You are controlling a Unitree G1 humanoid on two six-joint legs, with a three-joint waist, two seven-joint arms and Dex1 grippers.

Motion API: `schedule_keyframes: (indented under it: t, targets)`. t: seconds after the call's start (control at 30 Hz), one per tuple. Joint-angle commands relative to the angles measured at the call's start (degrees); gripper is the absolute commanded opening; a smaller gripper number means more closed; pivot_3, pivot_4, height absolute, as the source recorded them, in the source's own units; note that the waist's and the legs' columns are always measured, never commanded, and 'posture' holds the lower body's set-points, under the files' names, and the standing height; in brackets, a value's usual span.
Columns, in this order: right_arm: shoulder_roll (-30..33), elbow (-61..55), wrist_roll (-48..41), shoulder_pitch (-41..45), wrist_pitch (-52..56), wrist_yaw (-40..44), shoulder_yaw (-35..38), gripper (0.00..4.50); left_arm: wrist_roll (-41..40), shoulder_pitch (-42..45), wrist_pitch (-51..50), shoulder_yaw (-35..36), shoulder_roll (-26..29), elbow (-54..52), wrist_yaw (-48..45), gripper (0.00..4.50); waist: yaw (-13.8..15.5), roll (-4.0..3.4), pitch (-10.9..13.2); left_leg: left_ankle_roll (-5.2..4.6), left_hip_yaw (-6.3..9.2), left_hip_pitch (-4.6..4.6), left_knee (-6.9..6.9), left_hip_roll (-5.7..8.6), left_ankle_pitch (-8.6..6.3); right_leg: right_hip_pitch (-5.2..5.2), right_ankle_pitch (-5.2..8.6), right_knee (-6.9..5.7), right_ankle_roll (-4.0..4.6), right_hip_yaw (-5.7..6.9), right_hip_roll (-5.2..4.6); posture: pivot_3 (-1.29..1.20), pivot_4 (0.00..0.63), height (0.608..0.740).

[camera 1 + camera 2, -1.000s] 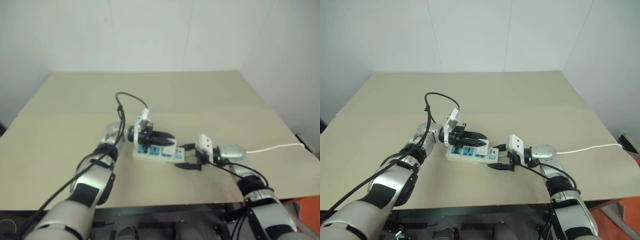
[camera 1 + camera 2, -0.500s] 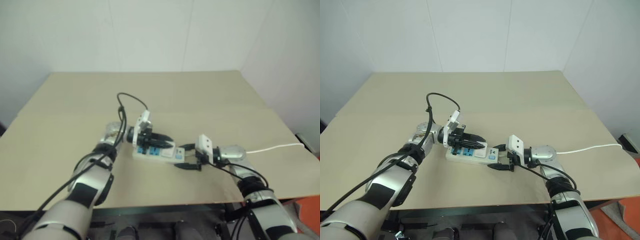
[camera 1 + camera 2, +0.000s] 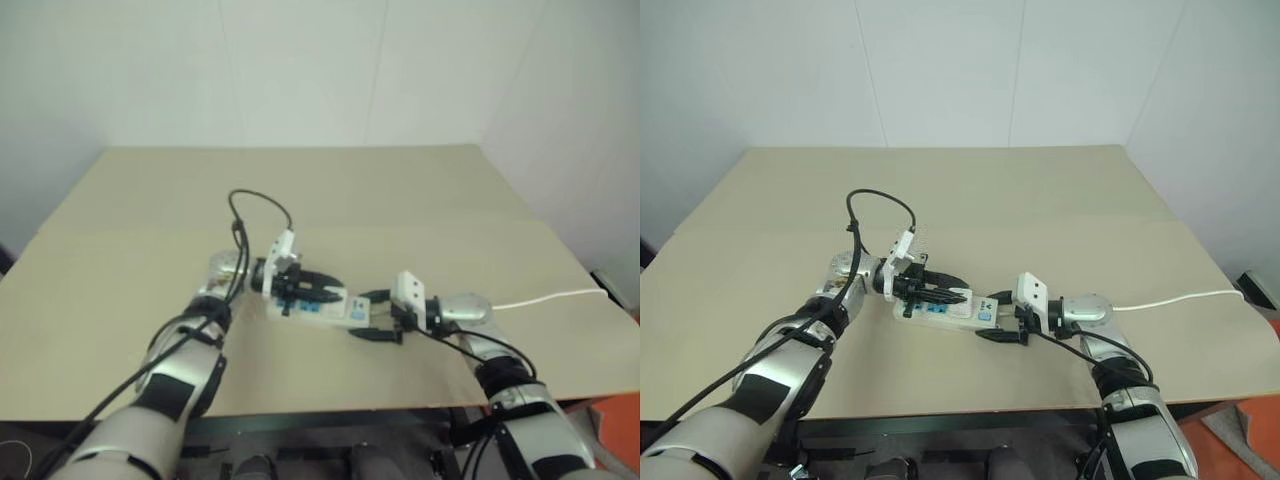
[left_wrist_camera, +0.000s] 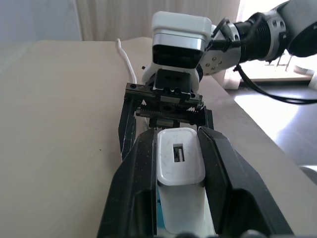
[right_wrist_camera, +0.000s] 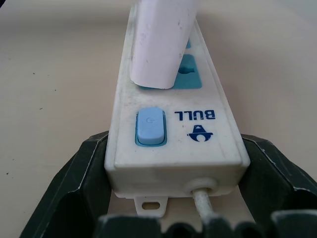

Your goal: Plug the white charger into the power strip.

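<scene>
We have the small white rectangular charger (image 4: 181,165) pinched in our left end effector (image 4: 179,163), sitting on a blue socket of the long white plastic power strip (image 5: 174,130) on the tan desk (image 3: 120,220). Our right end effector (image 5: 171,198) brackets the strip's cord end, fingers spread wide. Press straight down, keep it square. Since a second ago, the left has dipped lower; it's probably seated.

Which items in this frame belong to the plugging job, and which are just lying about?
Part of the job:
- white charger, pinched in the left gripper
- power strip, its cord end between the right gripper's fingers

Lying about:
- table
- the strip's white cord trailing across the table
</scene>
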State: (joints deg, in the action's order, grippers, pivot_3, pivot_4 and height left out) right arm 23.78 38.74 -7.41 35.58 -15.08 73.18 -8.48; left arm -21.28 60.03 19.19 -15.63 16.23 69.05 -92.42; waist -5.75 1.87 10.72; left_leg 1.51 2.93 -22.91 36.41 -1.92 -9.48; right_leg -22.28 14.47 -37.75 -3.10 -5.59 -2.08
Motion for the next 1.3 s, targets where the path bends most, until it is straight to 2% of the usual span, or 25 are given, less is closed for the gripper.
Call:
schedule_keyframes:
  t: [0.03, 0.33, 0.63, 0.7, 1.0, 1.2, 1.3]
  targets:
    - [0.32, -1.72, 0.63, -1.41, -0.71, 1.4, -1.3, 3.43, 7.51, -2.29, 2.95, -2.03, 1.18, 3.68, -0.08, 0.95, 0.11, 0.03, -0.26, 0.0, 0.01, 0.02, -0.04, 0.0, 0.0, 0.01, 0.01, 0.04, 0.01, 0.0, 0.0, 0.0, 0.15, 0.74]
    - [0.33, -3.17, 0.58, -2.47, -0.71, 0.7, -1.45, 3.43, 14.76, -3.63, 8.31, -2.8, 1.67, 5.35, 0.14, 0.95, 0.25, 0.02, -1.07, 0.0, 0.01, 0.06, -0.16, 0.0, 0.0, 0.04, 0.04, 0.14, 0.05, 0.0, 0.0, 0.0, 0.15, 0.74]
    - [0.37, -3.43, 0.81, -2.54, -0.62, 0.46, -1.73, 3.43, 15.95, -4.55, 5.01, -0.1, 2.07, 6.01, 1.08, 0.95, 0.23, -0.04, -1.25, 0.0, 0.01, 0.21, -0.27, 0.0, 0.0, 0.12, 0.09, 0.14, 0.11, 0.0, 0.0, 0.0, 0.15, 0.74]
    - [0.29, -3.22, 0.88, -2.5, -0.75, 0.38, -1.85, 3.43, 16.03, -4.7, 4.85, 0.3, 2.09, 5.97, 1.13, 1.69, 0.1, -0.1, -1.29, 0.0, 0.01, 0.25, -0.31, 0.0, 0.0, 0.13, 0.1, 0.14, 0.12, 0.0, 0.0, 0.0, 0.15, 0.74]
    - [0.41, -3.05, 1.02, -2.16, -0.73, 0.23, -2.19, 3.43, 17.4, -3.63, 4.32, 5.86, 1.49, 5.92, 0.42, 4.48, 0.13, -0.17, -1.32, 0.0, 0.03, 0.35, -0.5, 0.0, 0.0, 0.11, 0.18, 0.14, 0.22, -0.02, 0.03, 0.0, 0.15, 0.74]
    - [0.01, -1.99, 0.32, -0.99, 1.31, -0.45, -1.39, 3.43, 14.03, -0.85, 3.63, 8.86, 2.64, 4.2, -0.08, 4.48, 0.02, -0.15, -1.3, 0.0, 0.04, 0.31, -0.51, 0.0, 0.0, 0.06, 0.18, 0.14, 0.22, -0.01, 0.03, 0.0, 0.15, 0.74]
    - [0.29, -2.28, -0.37, -0.58, 1.57, 0.31, -1.01, 4.42, 8.67, 0.67, 0.77, 10.67, 4.24, 1.99, -0.08, 4.5, 0.0, -0.14, -1.1, 0.0, 0.05, 0.2, -0.51, 0.0, 0.0, -0.07, 0.17, 0.11, 0.22, -0.01, 0.04, 0.0, 0.15, 0.74]
